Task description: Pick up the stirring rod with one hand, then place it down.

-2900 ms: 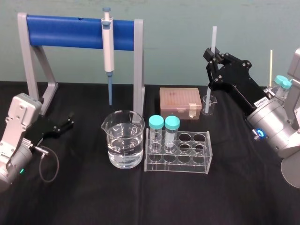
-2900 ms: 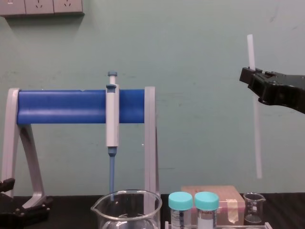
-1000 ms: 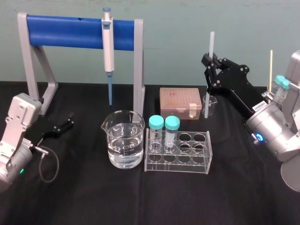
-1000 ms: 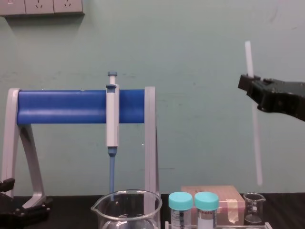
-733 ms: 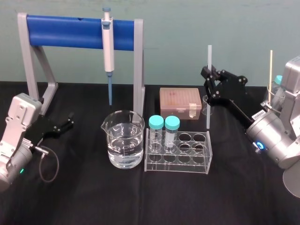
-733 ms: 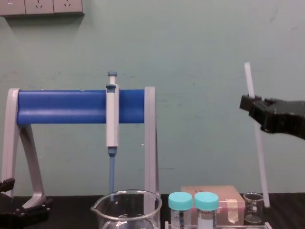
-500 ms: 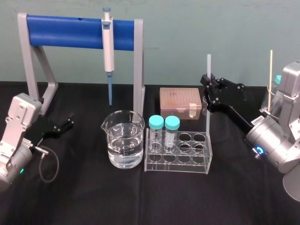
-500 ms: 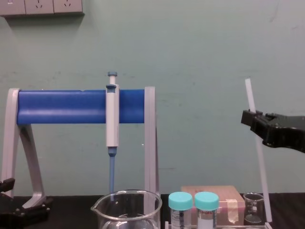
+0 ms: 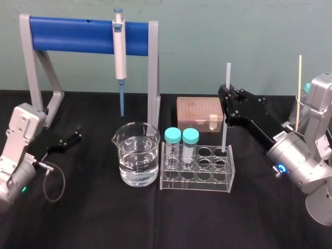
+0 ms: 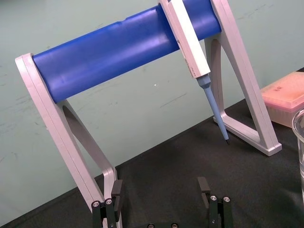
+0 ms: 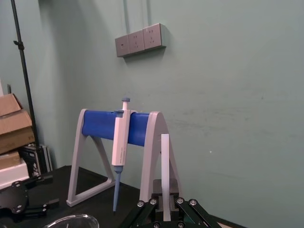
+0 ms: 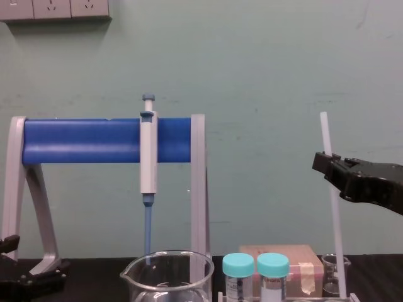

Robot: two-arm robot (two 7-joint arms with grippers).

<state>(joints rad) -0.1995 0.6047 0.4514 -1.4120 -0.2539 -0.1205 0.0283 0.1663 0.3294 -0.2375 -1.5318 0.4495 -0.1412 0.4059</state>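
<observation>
The stirring rod [image 9: 227, 78] is thin and white and stands nearly upright. My right gripper [image 9: 226, 98] is shut on it about a third of the way down. Its lower end reaches down to the far right hole of the clear tube rack [image 9: 197, 174]; I cannot tell whether it touches. From the chest, the stirring rod [image 12: 337, 239] runs down past the right gripper [image 12: 326, 165]. In the right wrist view the stirring rod [image 11: 165, 161] rises between the fingers [image 11: 154, 209]. My left gripper [image 9: 75, 136] rests open at the table's left, its fingers [image 10: 114, 202] wide apart.
A water-filled beaker [image 9: 136, 154] stands left of the rack, which holds two teal-capped tubes [image 9: 181, 137]. Behind is a pink box [image 9: 199, 114] and a small beaker [image 12: 334, 277]. A grey-and-blue pipette [image 9: 120, 46] hangs on the blue stand [image 9: 78, 35].
My right gripper has come down and toward the rack with the rod. The rod's lower end has moved from beside the small beaker to the rack's far right hole. The left arm stayed still.
</observation>
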